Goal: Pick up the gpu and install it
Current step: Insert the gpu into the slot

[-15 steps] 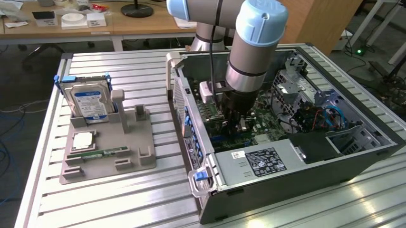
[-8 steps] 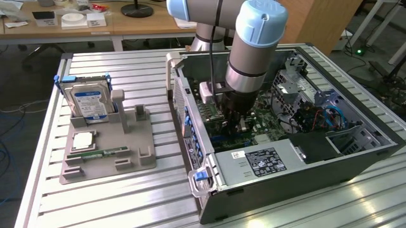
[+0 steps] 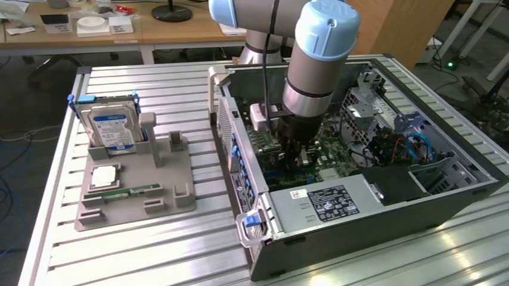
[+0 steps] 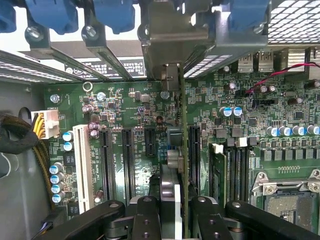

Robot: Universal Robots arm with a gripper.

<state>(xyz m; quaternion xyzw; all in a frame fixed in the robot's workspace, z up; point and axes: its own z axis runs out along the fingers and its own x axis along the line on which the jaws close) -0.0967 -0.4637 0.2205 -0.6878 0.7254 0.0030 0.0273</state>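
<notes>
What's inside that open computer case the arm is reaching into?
A green motherboard with black expansion slots, plus the gpu, edge-on, held in the hand. The arm covers part of the board in the exterior view; whatever lies right under the card is hidden.

Arm [image 3: 314, 65] vertical, wrist down, pincer [image 4: 181, 202] clamped

Note for you: table [image 3: 143, 256] ribbed matt metal; tray [image 3: 127, 210] grey matt plastic; motherboard [image 4: 125, 100] glossy green; gpu [image 4: 183, 150] edge dull green; gripper [image 4: 176, 202] matt black.
</notes>
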